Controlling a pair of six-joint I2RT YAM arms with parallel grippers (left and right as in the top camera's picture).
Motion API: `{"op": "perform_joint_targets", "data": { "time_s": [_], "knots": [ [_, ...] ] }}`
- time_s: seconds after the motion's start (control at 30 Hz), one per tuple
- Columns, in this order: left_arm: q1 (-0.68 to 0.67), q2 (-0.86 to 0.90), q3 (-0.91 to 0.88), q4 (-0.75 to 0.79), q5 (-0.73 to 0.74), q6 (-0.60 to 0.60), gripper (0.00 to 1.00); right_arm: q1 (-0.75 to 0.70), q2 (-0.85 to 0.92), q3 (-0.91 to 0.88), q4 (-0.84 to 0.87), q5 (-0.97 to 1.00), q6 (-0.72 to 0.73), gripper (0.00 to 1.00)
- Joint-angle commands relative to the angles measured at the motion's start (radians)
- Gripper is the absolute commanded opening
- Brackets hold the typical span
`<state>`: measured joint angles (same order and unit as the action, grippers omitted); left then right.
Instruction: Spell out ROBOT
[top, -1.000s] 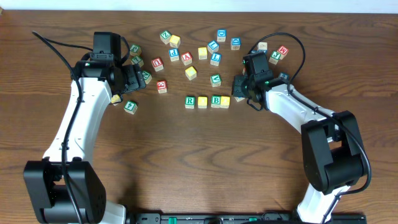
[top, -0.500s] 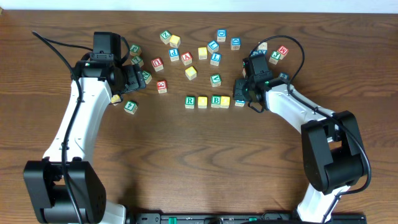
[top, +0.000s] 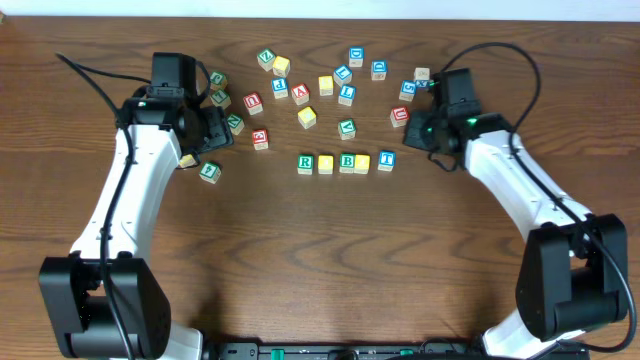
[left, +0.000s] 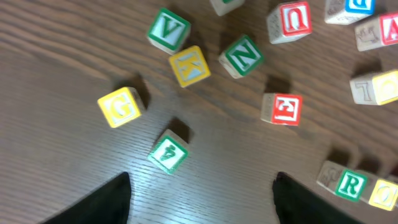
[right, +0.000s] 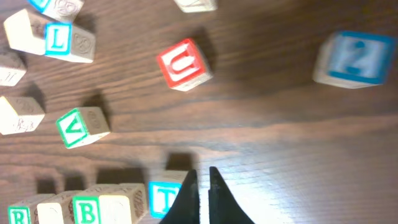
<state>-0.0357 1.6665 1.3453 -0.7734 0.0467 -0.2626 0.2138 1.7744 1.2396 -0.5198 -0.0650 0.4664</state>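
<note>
On the worktop (top: 300, 250) one row stands in the middle: R cube (top: 305, 162), first yellow cube (top: 325, 164), B cube (top: 347, 162), second yellow cube (top: 362, 162), T cube (top: 386, 160) (the yellow faces serve as O). The right gripper (right: 202, 190) is closed and empty, near the T cube. The left gripper (left: 200, 180), at the left, is wide open and holds nothing.

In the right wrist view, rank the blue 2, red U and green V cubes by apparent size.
Largest: blue 2 cube, though blurred.
Then red U cube.
Smallest: green V cube.
Nearness to the camera may explain the gaps.
</note>
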Motion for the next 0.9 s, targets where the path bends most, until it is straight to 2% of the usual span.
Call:
{"op": "perform_joint_targets", "data": {
  "time_s": [0.0,0.03,0.13,0.23,0.27,0.3,0.87],
  "knots": [
    [-0.03,0.046,-0.016,0.001,0.025,0.003,0.56,-0.005,0.032,0.0,-0.04,-0.044,0.028,0.01],
    [-0.039,0.059,-0.016,0.0,0.03,0.003,0.46,-0.003,0.047,0.0,-0.045,-0.051,0.027,0.01],
    [-0.076,0.109,-0.016,0.014,0.079,0.003,0.26,0.004,0.1,0.0,-0.048,-0.081,0.031,0.01],
    [-0.112,0.15,-0.016,0.045,0.121,0.003,0.19,0.004,0.129,0.0,-0.045,-0.099,0.035,0.01],
    [-0.124,0.162,-0.016,0.051,0.126,0.003,0.12,0.004,0.137,0.0,-0.045,-0.099,0.035,0.01],
    [-0.134,0.173,-0.016,0.058,0.126,-0.001,0.1,0.004,0.14,0.0,-0.045,-0.099,0.035,0.01],
    [-0.18,0.307,-0.016,0.136,0.198,-0.053,0.08,0.069,0.156,-0.024,0.007,-0.086,0.061,0.01]
  ]
}}
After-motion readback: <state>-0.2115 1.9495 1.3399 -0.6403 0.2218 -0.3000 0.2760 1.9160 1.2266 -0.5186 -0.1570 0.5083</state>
